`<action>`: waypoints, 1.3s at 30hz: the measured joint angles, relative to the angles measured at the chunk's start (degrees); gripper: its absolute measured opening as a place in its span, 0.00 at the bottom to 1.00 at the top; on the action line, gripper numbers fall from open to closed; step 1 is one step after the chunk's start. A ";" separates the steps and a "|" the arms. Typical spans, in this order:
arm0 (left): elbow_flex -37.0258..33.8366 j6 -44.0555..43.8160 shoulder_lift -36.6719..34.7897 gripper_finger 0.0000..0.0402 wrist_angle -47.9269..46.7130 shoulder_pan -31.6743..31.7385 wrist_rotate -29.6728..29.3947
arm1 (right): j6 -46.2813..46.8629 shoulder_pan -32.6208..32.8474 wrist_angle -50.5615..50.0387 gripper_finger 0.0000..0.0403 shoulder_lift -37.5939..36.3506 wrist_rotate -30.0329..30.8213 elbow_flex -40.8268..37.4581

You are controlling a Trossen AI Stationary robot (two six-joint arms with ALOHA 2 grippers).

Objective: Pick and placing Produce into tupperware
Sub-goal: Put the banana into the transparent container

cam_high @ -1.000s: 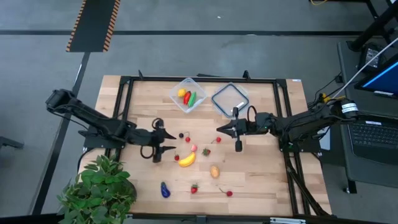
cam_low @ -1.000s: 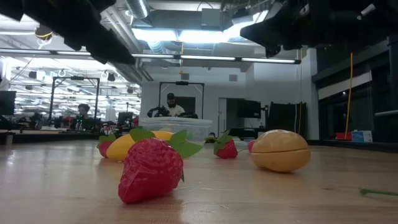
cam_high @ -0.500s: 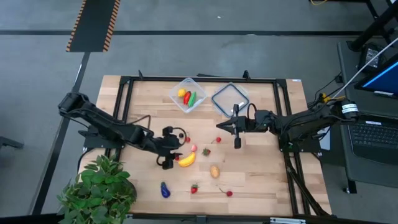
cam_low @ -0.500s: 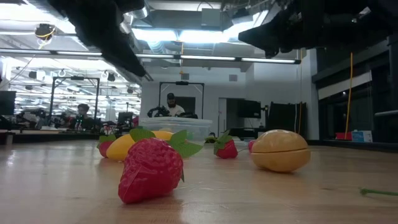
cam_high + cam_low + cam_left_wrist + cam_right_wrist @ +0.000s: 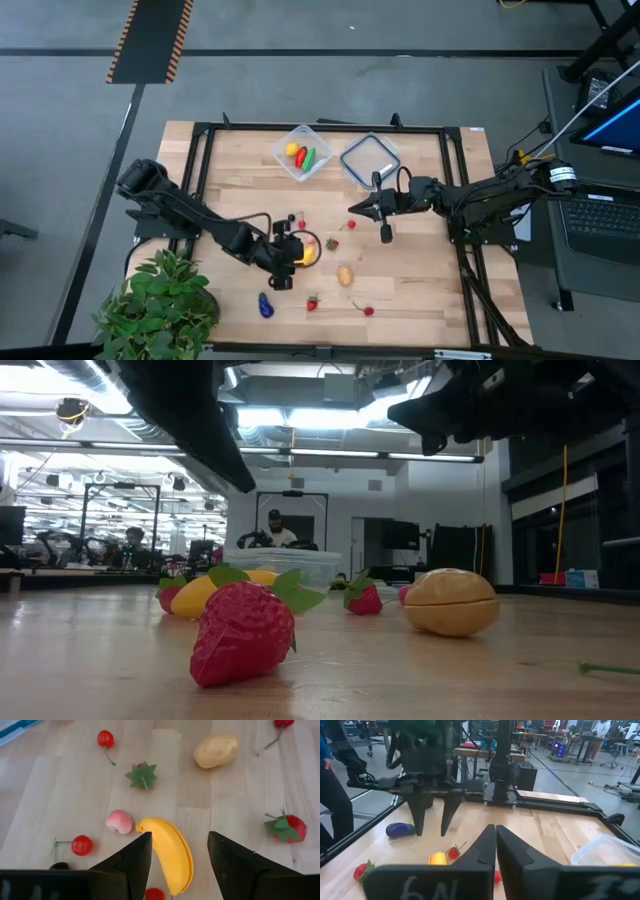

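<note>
Your tupperware (image 5: 303, 153) sits at the table's twelve o'clock, three pieces inside, lid (image 5: 369, 159) at its three o'clock. Left gripper (image 5: 176, 851), fingers spread, straddles the banana (image 5: 170, 854); peach (image 5: 119, 821) at its one. Right gripper (image 5: 495, 836) closed, empty; its wrist reads "6N".

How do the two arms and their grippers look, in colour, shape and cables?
Both arms are black and slender, with several joints and thin black cables looping beside the wrists. The left gripper and right gripper each have two flat, tapering black fingers. White characters mark the right gripper's body.
</note>
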 joint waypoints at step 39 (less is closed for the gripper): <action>3.21 -12.03 11.44 0.46 -0.43 2.38 6.74 | 2.59 2.60 -4.63 0.07 0.07 0.00 -0.61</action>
